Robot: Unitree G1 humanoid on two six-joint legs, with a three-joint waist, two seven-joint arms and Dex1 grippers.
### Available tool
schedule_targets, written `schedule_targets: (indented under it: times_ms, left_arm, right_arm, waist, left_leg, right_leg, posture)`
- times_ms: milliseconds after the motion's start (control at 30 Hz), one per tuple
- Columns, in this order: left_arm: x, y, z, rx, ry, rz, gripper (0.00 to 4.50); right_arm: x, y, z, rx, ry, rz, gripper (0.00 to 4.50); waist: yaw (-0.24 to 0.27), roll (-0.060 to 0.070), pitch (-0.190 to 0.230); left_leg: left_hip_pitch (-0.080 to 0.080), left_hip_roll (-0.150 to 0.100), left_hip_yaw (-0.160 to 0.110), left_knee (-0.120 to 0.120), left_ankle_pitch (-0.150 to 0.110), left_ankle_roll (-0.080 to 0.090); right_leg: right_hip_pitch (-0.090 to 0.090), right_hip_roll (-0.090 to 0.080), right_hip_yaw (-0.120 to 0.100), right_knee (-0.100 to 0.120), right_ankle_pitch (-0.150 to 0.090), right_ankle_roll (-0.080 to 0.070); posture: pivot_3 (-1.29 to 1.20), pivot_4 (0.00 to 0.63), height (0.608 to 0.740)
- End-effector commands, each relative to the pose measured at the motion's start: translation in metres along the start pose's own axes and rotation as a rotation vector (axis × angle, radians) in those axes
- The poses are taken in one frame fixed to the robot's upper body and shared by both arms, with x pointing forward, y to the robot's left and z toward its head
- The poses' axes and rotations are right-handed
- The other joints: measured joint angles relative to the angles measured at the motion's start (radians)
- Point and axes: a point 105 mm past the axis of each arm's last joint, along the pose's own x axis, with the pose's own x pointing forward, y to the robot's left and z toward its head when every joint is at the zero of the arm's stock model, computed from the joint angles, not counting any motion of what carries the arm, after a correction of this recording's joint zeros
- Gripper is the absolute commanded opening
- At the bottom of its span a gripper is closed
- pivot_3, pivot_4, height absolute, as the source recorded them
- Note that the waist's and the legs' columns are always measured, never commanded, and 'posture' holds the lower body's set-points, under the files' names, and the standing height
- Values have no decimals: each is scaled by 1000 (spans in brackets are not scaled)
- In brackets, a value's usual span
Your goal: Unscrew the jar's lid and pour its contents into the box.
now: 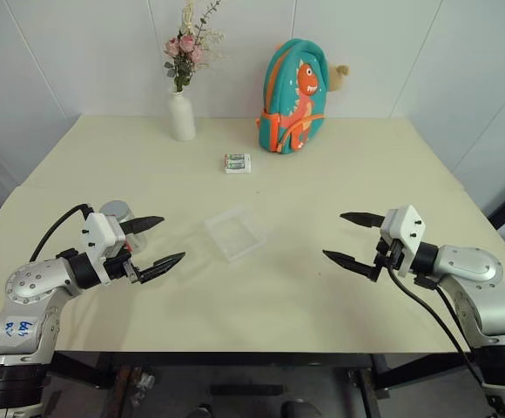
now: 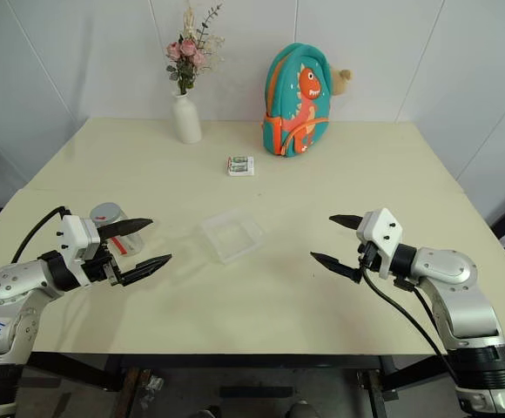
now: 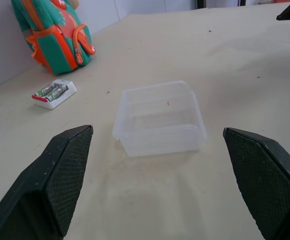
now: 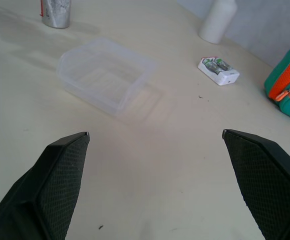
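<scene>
I see the jar point(image 2: 109, 225) standing upright on the counter point(image 1: 322, 174), near its left edge, just behind my left hand point(image 1: 153, 243). It is a small silvery cylinder with a red mark on the side, and its grey lid point(image 2: 106, 212) is still on top. The contents I cannot make out through the wall. The box point(image 1: 234, 232) lies near the middle of the counter, between my two hands. It is shallow, square, of clear plastic, and nothing is inside.

My left hand hangs above the counter with both black fingers spread wide and holds nothing; it points toward the box. My right hand point(image 1: 351, 237) is the same, wide apart and holding nothing, well to the right of the box.

Farther back lies a small white pack of batteries point(image 1: 238, 163) with green cells. At the far edge stands a white vase point(image 1: 181, 116) with pink flowers, and beside it a teal backpack point(image 1: 292, 96) with an orange dinosaur on it. I can read no writing on any of these things.
</scene>
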Motion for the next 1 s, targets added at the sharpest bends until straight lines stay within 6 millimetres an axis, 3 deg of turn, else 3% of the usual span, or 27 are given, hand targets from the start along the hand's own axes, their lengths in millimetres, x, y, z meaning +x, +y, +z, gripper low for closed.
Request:
schedule_targets:
  times_ms: [33,167,333,467,567,633,833,900,1000]
  left_arm:
    - [-5,4,5,36,-7,38,4448]
    - [-15,0,4,32,12,87,4448]
    - [-46,-5,-8,-15,56,291,4448]
    - [-85,1,-25,-102,79,636,4448]
    - [-101,14,-31,-163,42,832,4448]
    - [-98,26,-35,-197,18,889,4448]
    - [-68,46,-49,-195,7,847,4448]
    - [-57,45,-49,-216,-20,820,4448]
    - [-50,41,-51,-218,-24,792,4448]
  right_arm:
    - [5,9,15,-3,-51,26,4500]
    - [19,20,10,18,-61,69,4500]
    - [40,23,19,33,-127,112,4500]
    - [55,25,33,33,-195,140,4500]
    - [60,23,45,23,-233,145,4500]
    - [61,20,56,28,-264,144,4500]
    - [65,23,69,-27,-292,144,4500]
    - [65,26,74,-30,-307,148,4500]
    - [65,30,77,-27,-319,159,4500]
  waist:
    - [-1,0,0]
    - [-8,0,0]
    - [-7,0,0]
    - [-1,0,0]
    - [3,-1,0]
    - [17,-1,0]
    - [22,-1,-1]
    - [22,-2,-1]
    - [17,-2,-1]
  left_leg:
    - [0,0,0,0,0,0]
    - [1,0,0,0,0,0]
    - [1,3,5,0,-1,-1]
    - [1,4,5,0,-2,-1]
    - [1,4,5,3,-2,-1]
    - [1,4,4,4,-2,-1]
    - [1,4,8,6,0,-1]
    - [1,4,9,6,0,-1]
    - [0,4,9,4,0,-2]
  right_leg:
    - [0,0,0,0,0,0]
    - [0,0,0,0,0,0]
    - [-1,2,3,0,0,0]
    - [-1,2,3,0,0,0]
    - [-1,2,3,0,1,0]
    - [0,3,3,0,1,-1]
    - [2,3,5,-6,0,-14]
    - [1,3,6,-6,1,-13]
    - [0,3,6,-6,8,1]
  posture:
    - [0,150,740]
    - [0,150,740]
    - [0,150,740]
    - [0,150,740]
    - [0,150,740]
    - [0,150,740]
    - [0,150,740]
    - [0,150,740]
    - [0,150,740]
